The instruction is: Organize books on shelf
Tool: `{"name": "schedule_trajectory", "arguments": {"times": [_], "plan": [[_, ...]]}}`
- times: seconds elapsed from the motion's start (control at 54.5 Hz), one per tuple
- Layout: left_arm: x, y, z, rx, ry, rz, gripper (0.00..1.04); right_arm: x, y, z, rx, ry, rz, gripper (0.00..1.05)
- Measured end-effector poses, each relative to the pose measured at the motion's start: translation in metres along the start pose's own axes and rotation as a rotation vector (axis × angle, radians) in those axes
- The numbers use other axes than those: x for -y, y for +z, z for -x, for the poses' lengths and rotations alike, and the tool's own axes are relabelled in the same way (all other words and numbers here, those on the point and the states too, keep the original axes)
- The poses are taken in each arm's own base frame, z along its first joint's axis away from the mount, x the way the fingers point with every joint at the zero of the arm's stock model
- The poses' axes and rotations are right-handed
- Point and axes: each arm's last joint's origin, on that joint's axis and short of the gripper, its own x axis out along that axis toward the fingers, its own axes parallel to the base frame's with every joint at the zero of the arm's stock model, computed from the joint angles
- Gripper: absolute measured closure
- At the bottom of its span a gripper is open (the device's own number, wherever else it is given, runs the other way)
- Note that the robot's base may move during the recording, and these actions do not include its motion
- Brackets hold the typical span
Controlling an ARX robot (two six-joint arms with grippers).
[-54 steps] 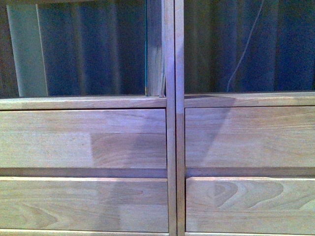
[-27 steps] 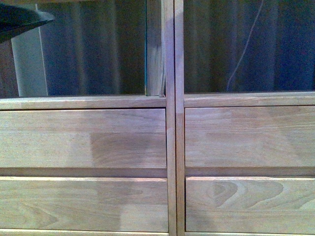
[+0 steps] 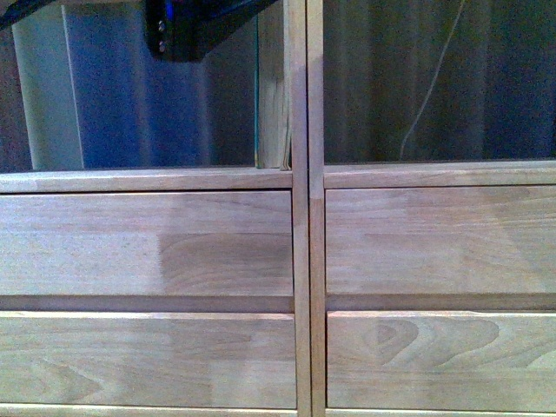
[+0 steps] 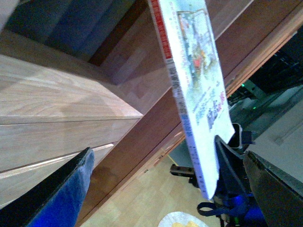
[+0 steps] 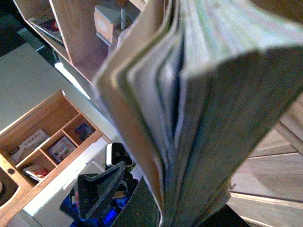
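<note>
Paperback (image 4: pixel 191 80) is in your right claw, your spread left claw (image 4: pixel 152 145) is empty; keep hold of the book until shelving, right claw (image 5: pixel 156 208) grip unreadable behind book (image 5: pixel 213 94).

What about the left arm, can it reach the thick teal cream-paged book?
Probably yes: the left arm hangs at the same compartment, nothing between it and the teal book, and the left gripper is open and empty.
</note>
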Motion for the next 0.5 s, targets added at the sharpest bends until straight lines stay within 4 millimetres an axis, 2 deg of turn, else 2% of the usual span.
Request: {"name": "schedule_trajectory", "arguments": {"times": [0.202, 0.33, 0.495], "plan": [[0.019, -0.002, -0.012, -0.002, -0.084, -0.016, 0.07, 0.008, -0.003, 0.008, -0.010, 0.012, -0.048, 0.97], [0.021, 0.001, -0.016, 0.000, -0.096, -0.018, 0.07, 0.008, -0.010, 0.011, -0.041, 0.030, -0.077, 0.97], [0.019, 0.003, -0.017, -0.001, -0.098, -0.004, 0.07, -0.002, -0.024, 0.014, -0.082, 0.082, -0.140, 0.97]]}}
